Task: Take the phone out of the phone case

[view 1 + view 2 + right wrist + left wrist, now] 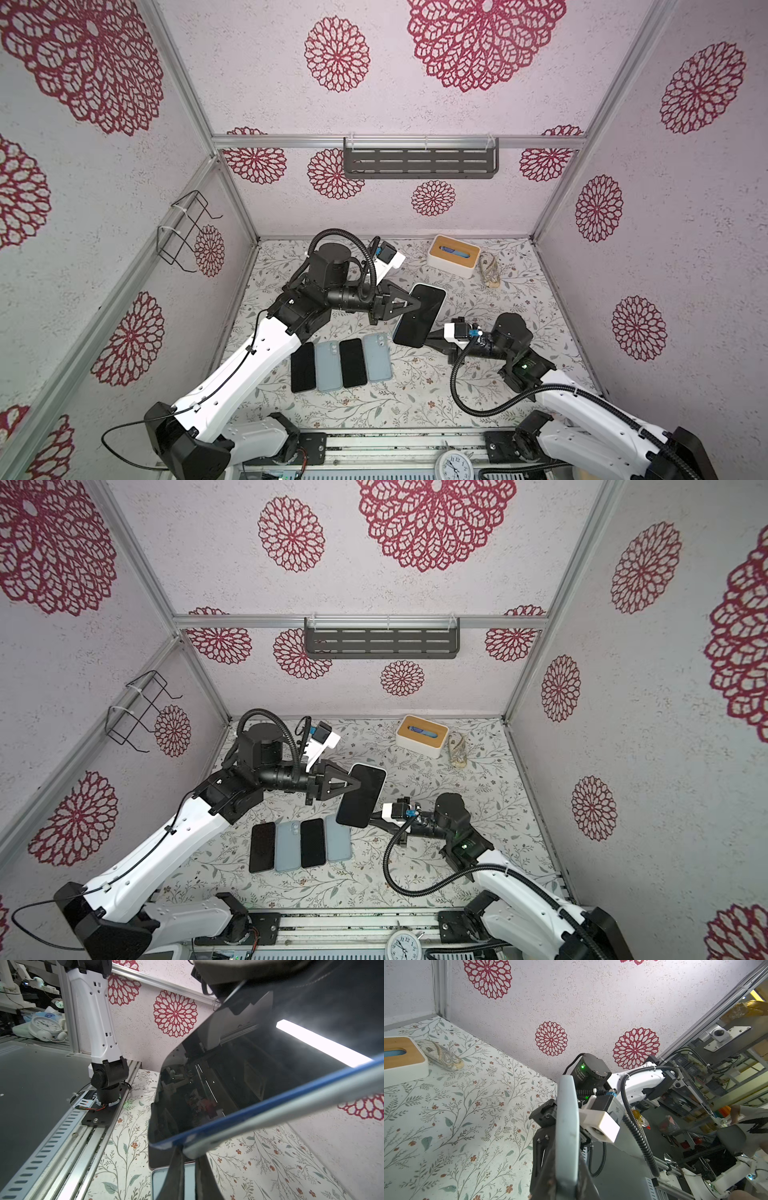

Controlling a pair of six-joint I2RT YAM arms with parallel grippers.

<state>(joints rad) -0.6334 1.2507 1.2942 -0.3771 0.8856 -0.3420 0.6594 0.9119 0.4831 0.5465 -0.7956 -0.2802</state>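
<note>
The left gripper (412, 305) is clamped on a long edge of the phone (420, 316), which sits in its grey phone case (566, 1126) and hangs screen up above the table (519, 332), just behind the row of two phones and two empty phone cases. The right gripper (429, 338) is closed on its end nearest that row

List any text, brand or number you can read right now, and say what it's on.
Nothing reads clearly enough to quote.
On the clock: dial numerals, too small to read.
On the right arm's motor housing: white print, blurred.
On the held phone: dark screen, no text.
</note>
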